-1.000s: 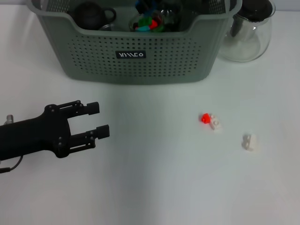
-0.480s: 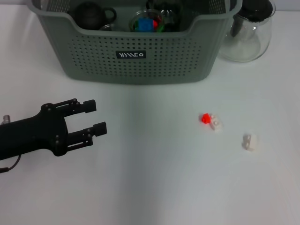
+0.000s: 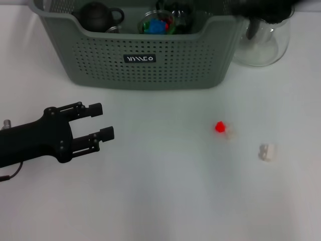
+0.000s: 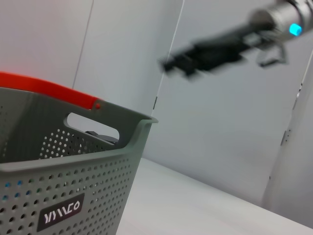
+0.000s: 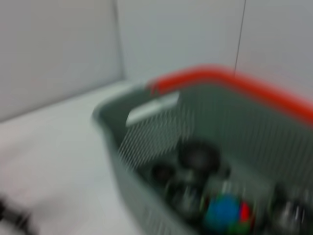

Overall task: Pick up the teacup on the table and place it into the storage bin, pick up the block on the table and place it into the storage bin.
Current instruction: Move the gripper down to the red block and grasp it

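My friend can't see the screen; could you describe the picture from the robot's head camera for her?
A grey-green storage bin holding a dark teapot and coloured blocks stands at the back of a white table. The black left gripper hovers open at the left; a red block and a white block lie at the right.

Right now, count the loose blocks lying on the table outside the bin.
2, possibly more: a red block with a faint pale piece beside it, and a white block farther toward the robot's right.

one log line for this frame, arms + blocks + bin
left gripper: open, empty, low over table | right gripper: raised by storage bin, blurred | red block, white block: on table
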Controlling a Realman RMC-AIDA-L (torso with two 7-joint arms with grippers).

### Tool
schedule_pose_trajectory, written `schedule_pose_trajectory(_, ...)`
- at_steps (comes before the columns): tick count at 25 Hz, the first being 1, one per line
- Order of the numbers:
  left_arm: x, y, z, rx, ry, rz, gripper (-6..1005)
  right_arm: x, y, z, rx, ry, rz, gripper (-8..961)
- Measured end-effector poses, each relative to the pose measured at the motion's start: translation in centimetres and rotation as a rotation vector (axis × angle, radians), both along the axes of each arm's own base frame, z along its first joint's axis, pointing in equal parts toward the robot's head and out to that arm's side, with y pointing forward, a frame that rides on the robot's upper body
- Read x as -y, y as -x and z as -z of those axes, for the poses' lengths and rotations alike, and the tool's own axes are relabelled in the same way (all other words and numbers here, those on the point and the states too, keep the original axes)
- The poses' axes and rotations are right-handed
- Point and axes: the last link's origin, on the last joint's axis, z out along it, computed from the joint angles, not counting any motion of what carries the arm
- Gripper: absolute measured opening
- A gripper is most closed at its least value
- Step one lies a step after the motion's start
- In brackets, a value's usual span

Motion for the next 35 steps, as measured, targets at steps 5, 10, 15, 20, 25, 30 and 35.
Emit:
schedule_pose_trajectory(5, -0.3, -0.1, -0.1, 0.0, 0.001, 0.006, 684, 2.4, -4.0, -1.8, 0.06, 0.124, 0.127, 622)
schedule_pose_trajectory(10, -0.4, -0.2, 0.0, 0.001, 0.002, 0.007, 684, 2.8, -5.5, 0.1, 0.176, 0.236, 0.175, 622)
schedule_pose_trajectory(15, -0.3, -0.2, 0.1, 0.003, 0.003, 0.006, 684, 1.1, -6.8, 3.9, 0.244, 0.344, 0.273, 623)
schedule_pose_trajectory(20, -0.3, -0.2, 0.1, 0.004, 0.002, 0.006, 685, -0.6, -7.6, 7.2, 0.307, 0.382, 0.343, 624)
schedule_pose_trajectory(25, -0.2, -0.1, 0.2, 0.003, 0.001, 0.002, 685, -1.3, -7.6, 10.1, 0.389, 0.388, 0.289, 624)
schedule_pose_trajectory(30, -0.1, 0.0, 0.3, -0.001, -0.002, -0.006, 685, -1.4, -7.3, 12.5, 0.426, 0.368, 0.153, 624)
schedule_pose_trajectory(35, -0.2, 0.1, 0.3, -0.005, -0.005, -0.014, 685, -1.6, -7.7, 14.2, 0.433, 0.357, 0.095, 625)
